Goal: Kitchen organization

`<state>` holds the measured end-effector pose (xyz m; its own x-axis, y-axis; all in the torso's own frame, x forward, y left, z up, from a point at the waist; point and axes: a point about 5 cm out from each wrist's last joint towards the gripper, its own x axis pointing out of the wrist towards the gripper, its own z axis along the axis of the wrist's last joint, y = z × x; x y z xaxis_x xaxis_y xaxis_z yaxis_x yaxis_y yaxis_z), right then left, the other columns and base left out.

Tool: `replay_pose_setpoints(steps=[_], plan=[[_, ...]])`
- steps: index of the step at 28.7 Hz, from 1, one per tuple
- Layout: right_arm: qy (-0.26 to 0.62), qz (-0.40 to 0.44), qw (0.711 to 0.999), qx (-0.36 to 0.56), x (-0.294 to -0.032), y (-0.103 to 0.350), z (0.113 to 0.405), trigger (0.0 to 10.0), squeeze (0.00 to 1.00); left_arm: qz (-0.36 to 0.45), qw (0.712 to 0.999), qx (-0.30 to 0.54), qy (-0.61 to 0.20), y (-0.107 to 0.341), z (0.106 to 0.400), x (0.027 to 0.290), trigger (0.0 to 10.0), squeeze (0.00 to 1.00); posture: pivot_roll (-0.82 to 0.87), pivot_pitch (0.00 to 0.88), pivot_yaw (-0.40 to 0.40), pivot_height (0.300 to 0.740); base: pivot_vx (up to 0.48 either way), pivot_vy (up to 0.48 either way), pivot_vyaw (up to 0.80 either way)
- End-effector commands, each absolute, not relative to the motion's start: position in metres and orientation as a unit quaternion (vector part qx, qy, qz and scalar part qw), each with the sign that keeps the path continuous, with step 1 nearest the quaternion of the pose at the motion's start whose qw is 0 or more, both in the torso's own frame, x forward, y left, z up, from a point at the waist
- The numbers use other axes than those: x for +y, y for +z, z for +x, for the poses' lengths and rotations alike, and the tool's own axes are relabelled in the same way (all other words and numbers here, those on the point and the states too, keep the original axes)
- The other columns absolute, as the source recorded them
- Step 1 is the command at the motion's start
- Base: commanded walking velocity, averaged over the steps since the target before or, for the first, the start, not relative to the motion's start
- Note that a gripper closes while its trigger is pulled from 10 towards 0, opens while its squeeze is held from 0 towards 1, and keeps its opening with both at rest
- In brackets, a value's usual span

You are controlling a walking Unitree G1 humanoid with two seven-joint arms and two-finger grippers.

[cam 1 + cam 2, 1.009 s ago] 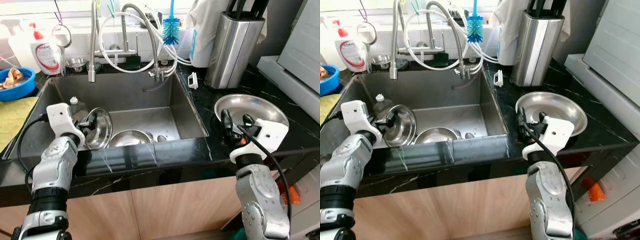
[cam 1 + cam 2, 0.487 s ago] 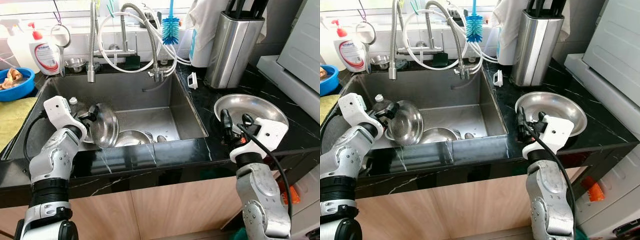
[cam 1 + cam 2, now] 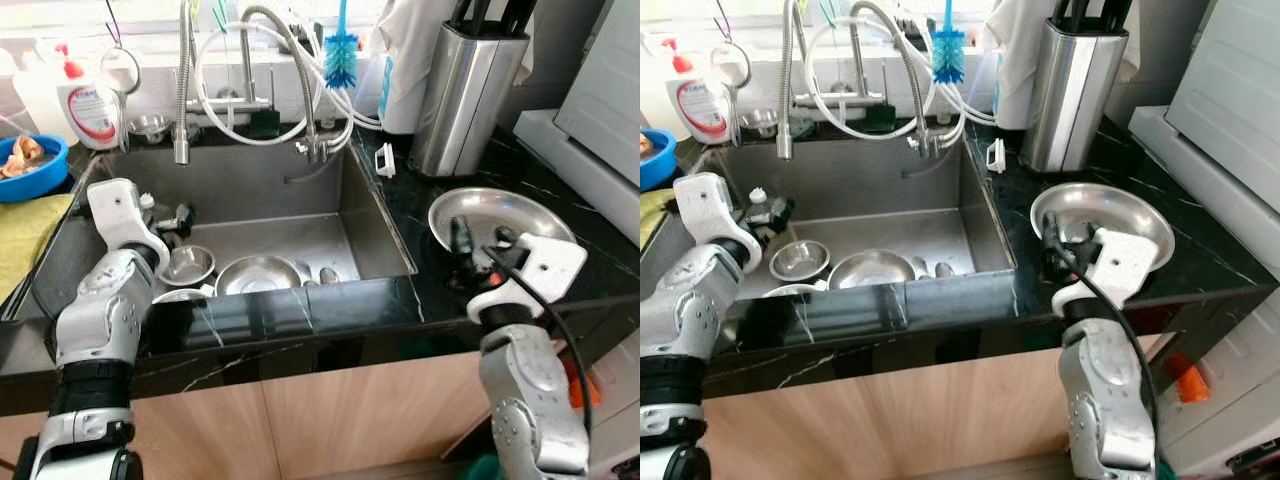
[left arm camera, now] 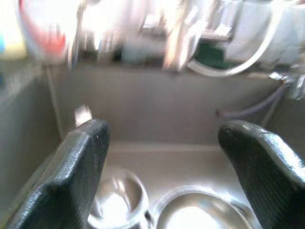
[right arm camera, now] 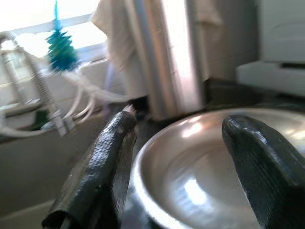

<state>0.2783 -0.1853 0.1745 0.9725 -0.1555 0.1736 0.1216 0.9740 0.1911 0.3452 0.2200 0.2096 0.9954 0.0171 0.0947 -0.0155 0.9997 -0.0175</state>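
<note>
With both grippers spread empty — left gripper [image 3: 178,222] over the sink [image 3: 372,205], right gripper [image 3: 478,243] at the steel plate [image 3: 520,212] — the robot should likely move its left fingers away from the small bowl [image 3: 187,264].

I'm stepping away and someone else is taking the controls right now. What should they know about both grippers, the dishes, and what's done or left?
Left gripper: open, holding nothing, over the left part of the sink.
Right gripper: open, at the near rim of the large steel dish on the counter, not gripping it.
In the sink: a small steel bowl, a larger steel bowl beside it, and a small bottle by the left wall.
Done: the large dish appears to be out on the counter.
Left: probably the two bowls and the bottle in the sink.
</note>
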Motion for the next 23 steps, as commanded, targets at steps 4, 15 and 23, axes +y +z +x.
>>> replay_pose_setpoints(steps=[4,15,23], plan=[[-0.137,0.086,0.979,-0.127,-0.201,0.201,0.276,10.0,0.00,0.035,0.996,-0.076,-0.021,0.214,0.342,0.210,10.0,0.00,0.05,0.006,0.000,0.740,0.000,0.000,0.00],[-0.319,0.161,0.932,-0.057,-0.265,0.201,0.270,10.0,0.00,0.057,0.995,-0.081,-0.029,0.205,0.340,0.211,10.0,0.00,0.05,0.000,-0.002,0.740,0.000,0.000,0.00],[-0.340,0.172,0.925,0.009,-0.290,0.193,0.276,10.0,0.00,0.059,0.994,-0.084,-0.039,0.202,0.339,0.207,10.0,0.00,0.04,0.000,-0.006,0.740,0.000,0.000,0.00]])
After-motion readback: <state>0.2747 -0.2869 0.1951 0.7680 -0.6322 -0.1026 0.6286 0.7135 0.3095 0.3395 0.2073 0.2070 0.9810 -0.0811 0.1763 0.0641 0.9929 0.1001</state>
